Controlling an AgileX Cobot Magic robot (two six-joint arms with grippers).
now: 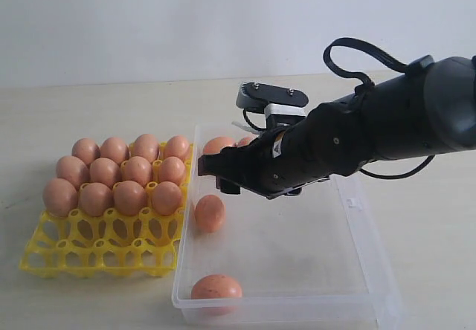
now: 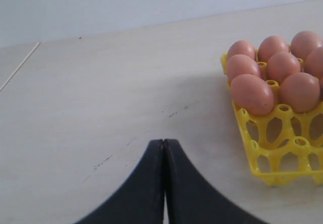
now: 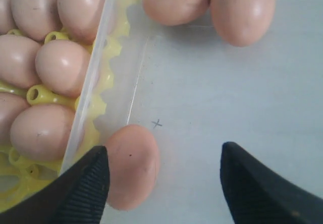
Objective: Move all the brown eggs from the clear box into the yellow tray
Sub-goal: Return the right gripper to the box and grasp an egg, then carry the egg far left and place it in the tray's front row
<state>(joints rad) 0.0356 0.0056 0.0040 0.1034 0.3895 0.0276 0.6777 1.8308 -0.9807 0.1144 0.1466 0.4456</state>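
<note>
**Twelve In, Four Left**

Away from the clear box (image 1: 297,248), out by the tray: left gripper (image 2: 163,142), shut tight, fingers touching, nothing held, bare table (image 2: 101,82) below.

Just left of the clear box: one yellow tray (image 1: 104,252). Twelve brown eggs (image 1: 129,196) in it, three rows of four, bare cups in front.

Inside the clear box: four brown eggs. Two at the far wall, one by the left wall, one in the near left corner.

Over the clear box, near its left wall: right gripper (image 3: 164,147), wide open, holding nothing, one finger just beside the left-wall egg.
</note>
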